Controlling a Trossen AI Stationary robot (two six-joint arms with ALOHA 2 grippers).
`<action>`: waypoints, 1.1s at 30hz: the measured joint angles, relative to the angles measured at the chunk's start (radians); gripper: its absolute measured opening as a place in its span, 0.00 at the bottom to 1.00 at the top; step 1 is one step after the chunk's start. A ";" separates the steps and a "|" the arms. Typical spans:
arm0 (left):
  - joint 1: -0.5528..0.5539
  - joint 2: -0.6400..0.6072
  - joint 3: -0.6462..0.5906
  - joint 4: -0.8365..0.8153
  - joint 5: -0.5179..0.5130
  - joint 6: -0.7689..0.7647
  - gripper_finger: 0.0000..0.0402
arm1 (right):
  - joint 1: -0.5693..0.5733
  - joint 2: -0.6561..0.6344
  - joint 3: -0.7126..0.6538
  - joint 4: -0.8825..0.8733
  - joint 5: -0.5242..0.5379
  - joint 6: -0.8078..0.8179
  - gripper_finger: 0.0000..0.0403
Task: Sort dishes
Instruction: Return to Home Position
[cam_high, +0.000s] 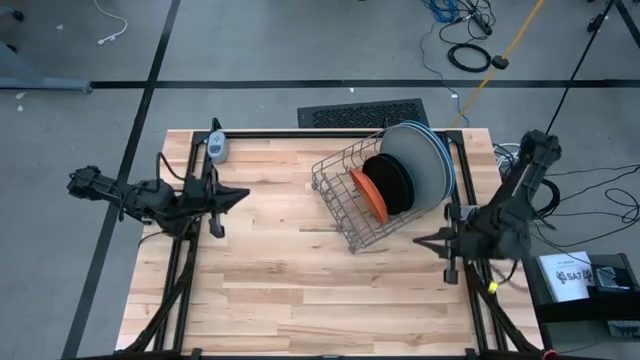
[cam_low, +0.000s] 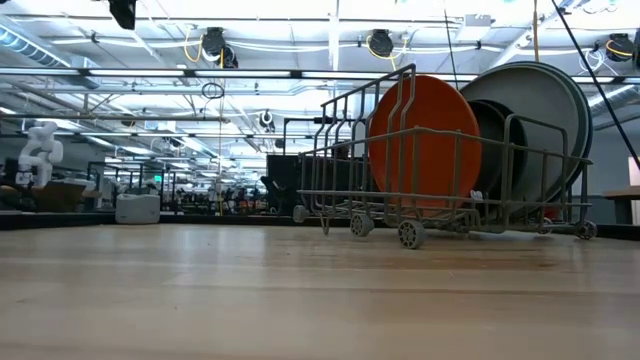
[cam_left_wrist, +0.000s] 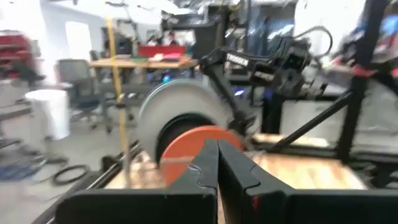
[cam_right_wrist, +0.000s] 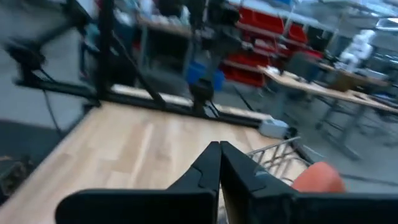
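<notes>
The dishes stand on edge in a grey wire dish rack (cam_high: 375, 195) at the table's far right: an orange plate (cam_high: 368, 196) in front, black plates (cam_high: 392, 183) behind it, then large pale blue plates (cam_high: 425, 162). In the low view the orange plate (cam_low: 425, 140) stands before the large pale plates (cam_low: 545, 110). My left gripper (cam_high: 240, 197) is shut and empty at the table's left edge, pointing toward the rack. My right gripper (cam_high: 420, 240) is shut and empty at the right edge, near the rack's near corner.
A small grey device (cam_high: 217, 146) lies at the table's far left corner. Dark frame rails (cam_high: 185, 260) run along both side edges. Bare wood (cam_high: 300, 290) fills the table's middle and near side. A room with benches shows beyond.
</notes>
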 joint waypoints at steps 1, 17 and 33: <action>-0.001 0.001 0.000 -0.011 -0.019 0.005 0.00 | 0.005 -0.048 -0.063 0.080 -0.014 -0.039 0.00; -0.003 0.050 -0.034 -0.026 0.067 -0.003 0.00 | -0.119 -0.536 -0.523 0.489 -0.484 -0.325 0.00; -0.015 0.004 -0.403 0.314 0.080 -0.120 0.00 | -0.168 -0.788 -0.554 0.121 -0.625 -0.191 0.00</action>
